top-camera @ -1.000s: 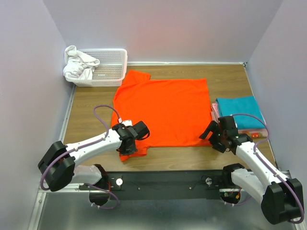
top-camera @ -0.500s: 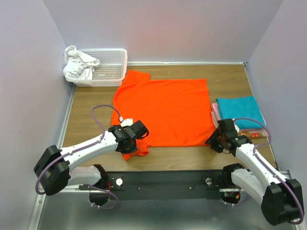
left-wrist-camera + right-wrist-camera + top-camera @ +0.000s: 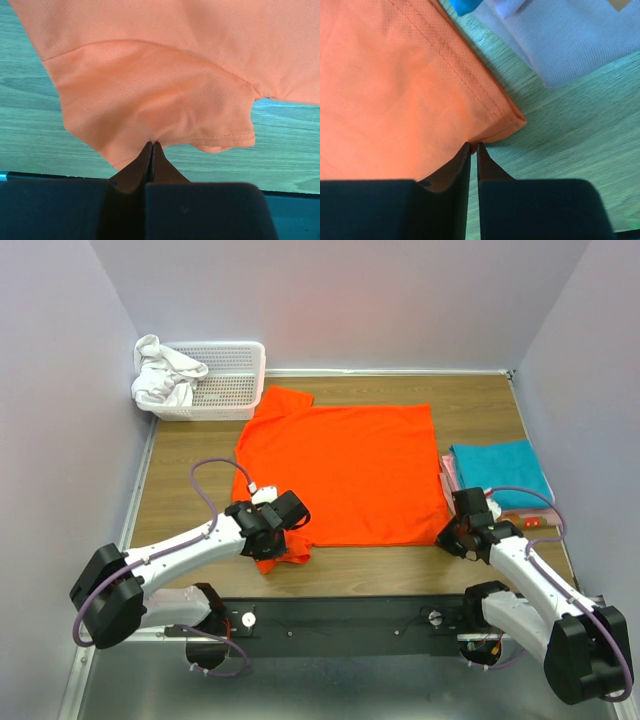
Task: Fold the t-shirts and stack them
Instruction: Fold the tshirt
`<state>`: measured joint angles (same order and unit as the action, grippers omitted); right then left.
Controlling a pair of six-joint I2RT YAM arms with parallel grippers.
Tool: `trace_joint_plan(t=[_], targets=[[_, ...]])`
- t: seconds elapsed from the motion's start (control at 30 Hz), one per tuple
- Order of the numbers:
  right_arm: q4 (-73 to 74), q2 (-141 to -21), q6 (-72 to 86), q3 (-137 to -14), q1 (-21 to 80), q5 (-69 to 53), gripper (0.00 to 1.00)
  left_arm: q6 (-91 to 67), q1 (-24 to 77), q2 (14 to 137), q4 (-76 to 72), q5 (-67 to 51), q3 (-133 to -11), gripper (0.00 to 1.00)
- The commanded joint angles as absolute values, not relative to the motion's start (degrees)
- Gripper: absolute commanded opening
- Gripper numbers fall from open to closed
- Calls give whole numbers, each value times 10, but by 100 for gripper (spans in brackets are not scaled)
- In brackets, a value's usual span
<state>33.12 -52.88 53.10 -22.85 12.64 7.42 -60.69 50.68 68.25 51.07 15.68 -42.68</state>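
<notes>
A bright orange t-shirt point(image 3: 345, 465) lies spread flat across the middle of the table, collar end toward the far left. My left gripper point(image 3: 277, 538) is at its near-left sleeve point(image 3: 150, 100) and is shut on the sleeve's hem point(image 3: 151, 144). My right gripper point(image 3: 449, 532) is at the shirt's near-right corner point(image 3: 510, 117), its jaws pinched together on the cloth edge point(image 3: 473, 145). To the right sits a folded teal t-shirt point(image 3: 500, 472) on top of a folded pale pink one point(image 3: 570, 40).
A white plastic basket point(image 3: 235, 352) stands at the far left corner with a crumpled white cloth point(image 3: 165, 378) hanging over its left end. The folded stack sits close beside my right gripper. Walls close in the table on three sides.
My right gripper went from wide open beside the shirt to closed on its near-right corner. The left gripper, shut throughout, drew the sleeve slightly inward, bunching it.
</notes>
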Motion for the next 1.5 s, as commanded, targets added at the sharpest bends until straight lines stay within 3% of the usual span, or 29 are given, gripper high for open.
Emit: trace_joint_plan(t=[0.0,0.07,0.73,1.47], targets=[[337,-536,536,-222,126,99,7,-613,501,668,508,174,-429,0],[332,-536,528,-221,127,93,0,-613,500,667,508,176,-430,0],[312,-525,463,-288,126,83,0,-582,454,686,469,236,-483,0],[216,-644,415,-400,127,134,1,-440,359,794,396,294,-598,0]])
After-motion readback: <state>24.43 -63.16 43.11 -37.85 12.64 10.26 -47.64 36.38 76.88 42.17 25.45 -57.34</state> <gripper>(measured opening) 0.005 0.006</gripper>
